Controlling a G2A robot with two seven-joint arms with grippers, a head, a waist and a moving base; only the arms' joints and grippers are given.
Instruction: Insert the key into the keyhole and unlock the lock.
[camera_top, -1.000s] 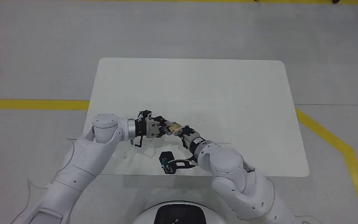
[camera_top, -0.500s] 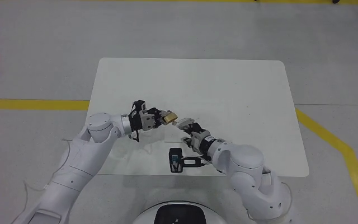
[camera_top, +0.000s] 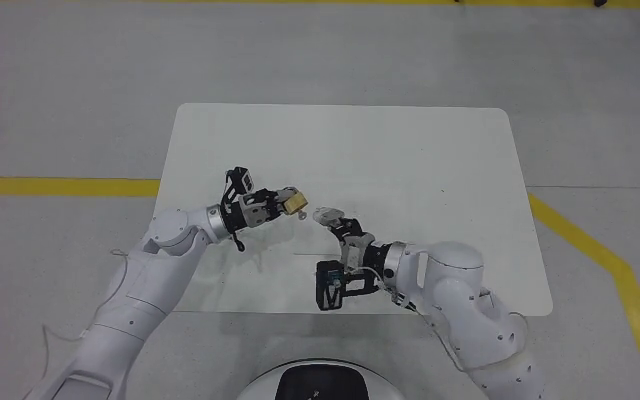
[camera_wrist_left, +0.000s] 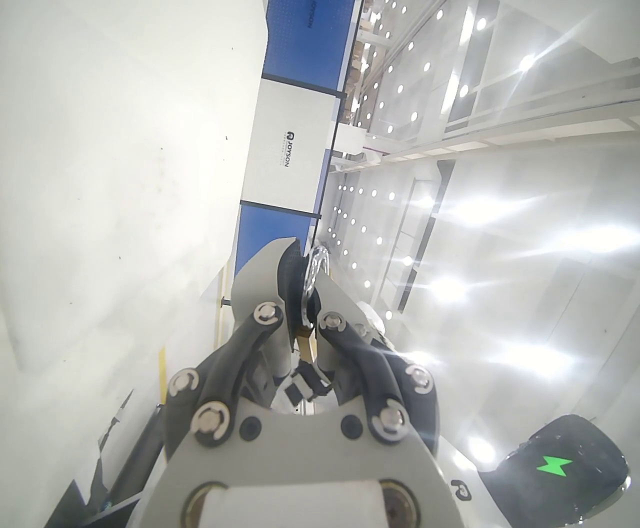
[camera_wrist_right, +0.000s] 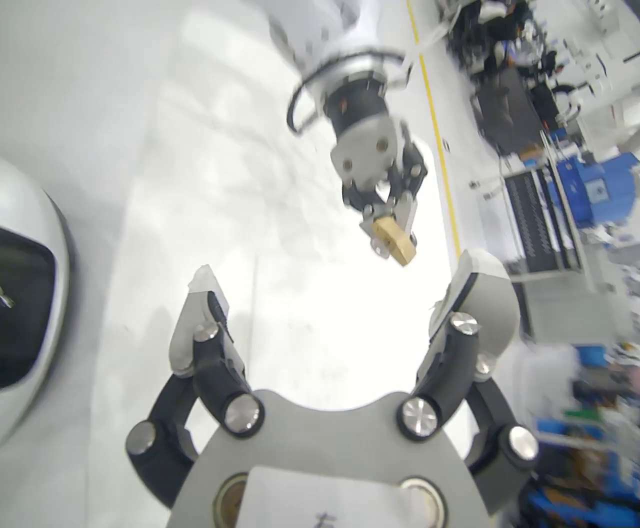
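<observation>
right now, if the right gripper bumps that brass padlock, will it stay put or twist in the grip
Probably heavy for its size: the padlock looks like solid brass. Likely rigid too. The left gripper pinches only part of it, body jutting past the fingertips, so a bump might pivot it.

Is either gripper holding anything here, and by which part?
Left gripper clamps the brass padlock by one end, its body jutting out; right gripper is open and empty.
</observation>
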